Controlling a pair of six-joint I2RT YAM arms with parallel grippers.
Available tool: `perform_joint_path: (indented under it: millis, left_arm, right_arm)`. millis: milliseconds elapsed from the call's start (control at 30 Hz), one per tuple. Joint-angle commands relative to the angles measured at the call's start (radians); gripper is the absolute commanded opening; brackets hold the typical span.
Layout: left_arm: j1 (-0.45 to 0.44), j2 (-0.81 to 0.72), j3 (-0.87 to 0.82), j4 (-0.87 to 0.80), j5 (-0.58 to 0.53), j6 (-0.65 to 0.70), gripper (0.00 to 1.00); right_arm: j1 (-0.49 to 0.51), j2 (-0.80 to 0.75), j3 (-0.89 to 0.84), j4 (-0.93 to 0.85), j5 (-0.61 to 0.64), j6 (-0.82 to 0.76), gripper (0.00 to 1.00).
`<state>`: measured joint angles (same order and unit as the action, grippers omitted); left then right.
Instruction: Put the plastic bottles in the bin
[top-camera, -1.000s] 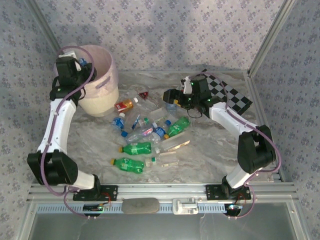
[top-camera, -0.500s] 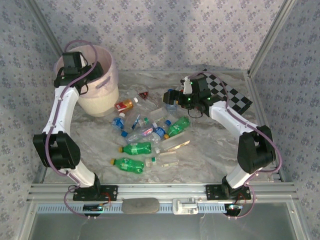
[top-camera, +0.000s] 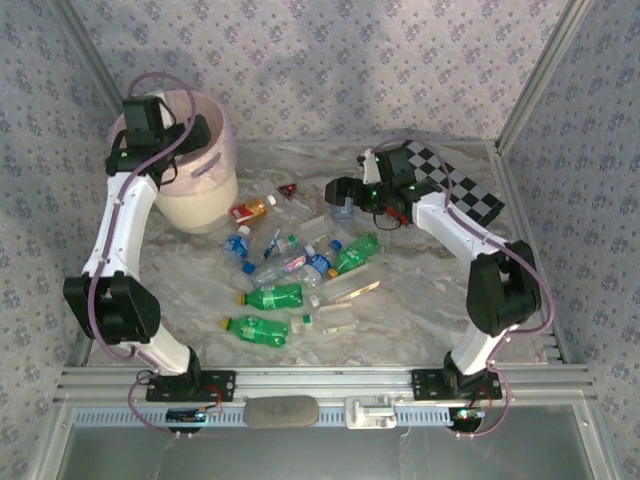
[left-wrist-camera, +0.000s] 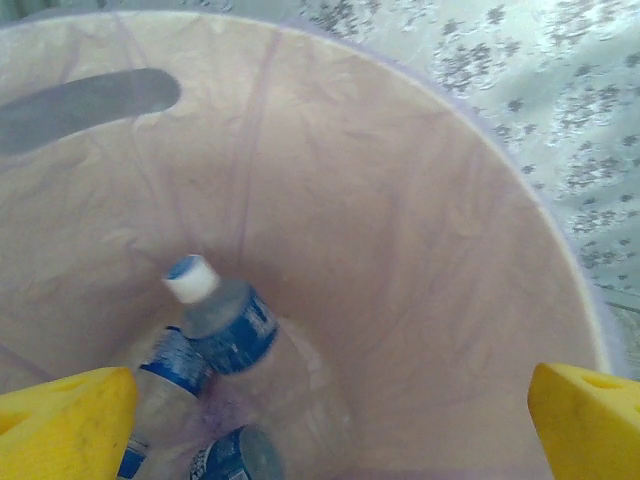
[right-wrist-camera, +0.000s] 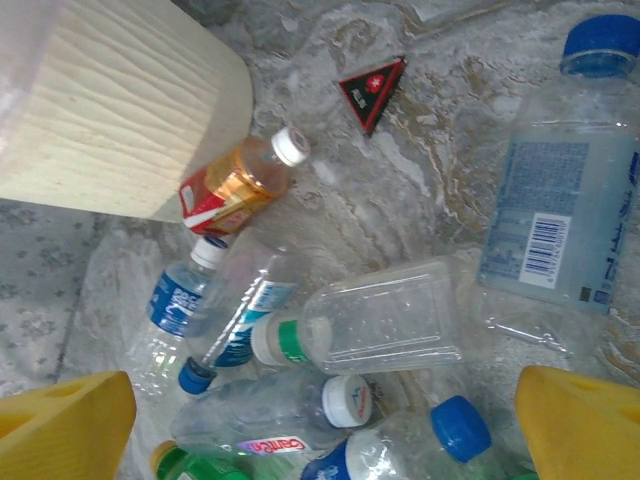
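The pale pink bin stands at the back left. My left gripper hangs over its mouth, open and holding nothing. In the left wrist view, clear plastic bottles with blue labels lie at the bottom of the bin, below my left gripper. Several plastic bottles lie piled mid-table, among them green ones and a red-label one. My right gripper hovers open over the pile's far edge. Below my right gripper lie a clear bottle with a green band, the red-label bottle and a blue-capped bottle.
A black-and-white chessboard lies at the back right behind the right arm. A small red-and-black triangle sits between the bin and the right gripper. The bin's cream lower wall stands close to the red-label bottle. Patterned walls enclose the table.
My left gripper has opened over the bin and let go of the blue-labelled bottle it carried. The left arm has swung further over the rim. The right gripper has turned slightly.
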<state>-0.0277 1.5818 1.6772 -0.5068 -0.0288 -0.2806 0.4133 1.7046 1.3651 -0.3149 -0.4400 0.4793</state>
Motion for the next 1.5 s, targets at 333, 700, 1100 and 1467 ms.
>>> perform_joint_path:
  millis: [333,700,1100,1467]
  left_arm:
    - [-0.309,-0.168,-0.177,0.152,0.048,0.002,1.0]
    - [-0.473,-0.182,-0.509,0.354,0.143,-0.199,1.0]
    - [-0.555,-0.095,-0.667,0.456,0.113,-0.298,1.0]
    - [-0.554,-0.033,-0.582,0.363,0.116,-0.293,1.0]
  right_arm:
    - [0.005,0.254,0.279,-0.233,0.235,-0.144,0.98]
    - [0.014,0.502,0.509,-0.32,0.388,-0.142,0.95]
    - [0.016,0.632,0.621,-0.353,0.394,-0.111,0.91]
    - [0.01,0.639,0.604,-0.343,0.382,-0.108,0.72]
